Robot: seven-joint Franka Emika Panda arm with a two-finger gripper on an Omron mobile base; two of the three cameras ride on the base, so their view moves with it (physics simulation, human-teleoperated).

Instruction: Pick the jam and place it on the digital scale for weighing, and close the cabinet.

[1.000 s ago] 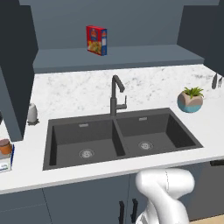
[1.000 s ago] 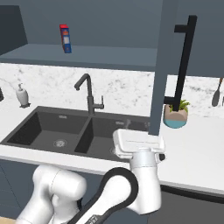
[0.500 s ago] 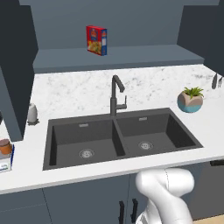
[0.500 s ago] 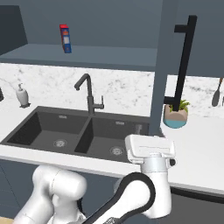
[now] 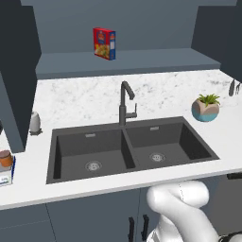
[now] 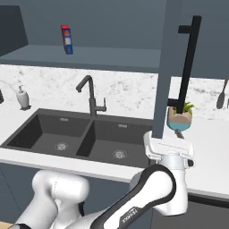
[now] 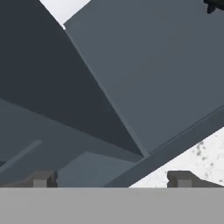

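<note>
Spreading wide with nothing between its tips, the tool is seen in the hand view facing the flat blue-grey panels of the cabinet, whose open door with its long black bar handle is shown hanging just above the white hand in the right base view. Beyond it, the potted plant, the dark double sink and the tap are set in the white marbled surface. At the far left edge of the left base view, the jam is seen resting on the digital scale, and a red-and-yellow box is stood on the shelf above.
</note>
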